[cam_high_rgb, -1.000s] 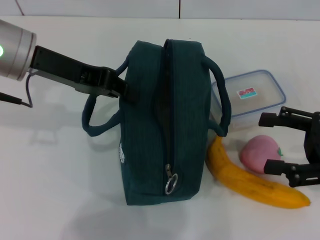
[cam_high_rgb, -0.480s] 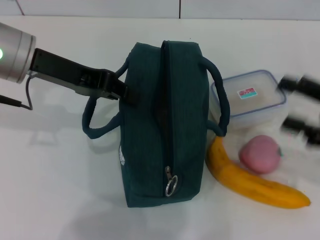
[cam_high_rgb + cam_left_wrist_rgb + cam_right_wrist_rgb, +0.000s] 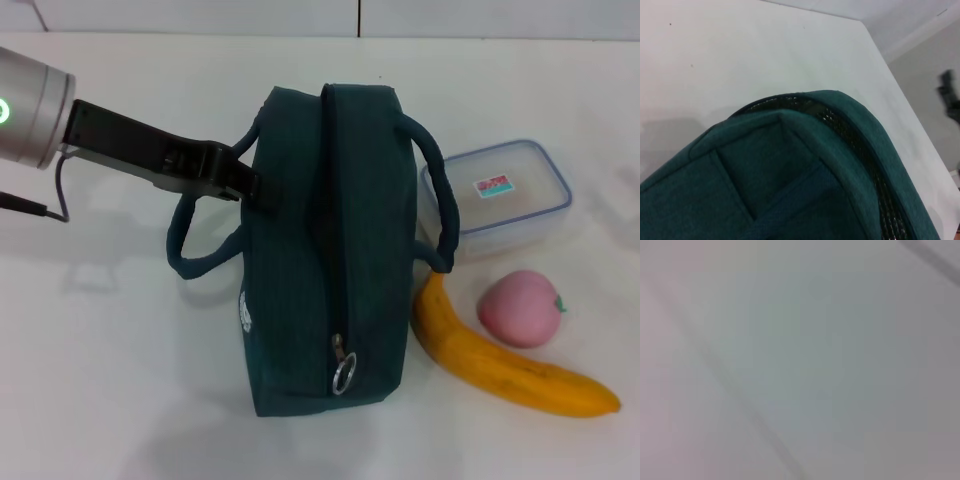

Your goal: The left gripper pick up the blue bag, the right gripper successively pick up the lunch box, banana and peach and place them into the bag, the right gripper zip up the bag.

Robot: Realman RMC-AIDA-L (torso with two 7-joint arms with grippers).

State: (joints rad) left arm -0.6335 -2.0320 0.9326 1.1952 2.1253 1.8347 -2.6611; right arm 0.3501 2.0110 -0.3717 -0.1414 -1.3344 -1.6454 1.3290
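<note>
The blue bag (image 3: 325, 250) stands upright mid-table, its zipper line running along the top to a metal ring pull (image 3: 342, 375) at the near end. My left gripper (image 3: 255, 187) presses against the bag's left side, just above the looped left handle (image 3: 190, 255). The left wrist view shows the bag's top corner (image 3: 805, 150) close up. To the right of the bag lie the lunch box (image 3: 500, 195), the peach (image 3: 518, 308) and the banana (image 3: 505, 365); the banana's far end touches the bag. The right gripper is out of view.
The white table (image 3: 120, 380) ends at a pale wall (image 3: 300, 15) behind the bag. The bag's right handle (image 3: 440, 200) hangs over the lunch box's left edge. A dark blurred shape (image 3: 949, 95) shows beyond the table in the left wrist view.
The right gripper, which stood beside the peach and banana, rose away to the right and has left the head view. The left arm, bag and food have not moved.
</note>
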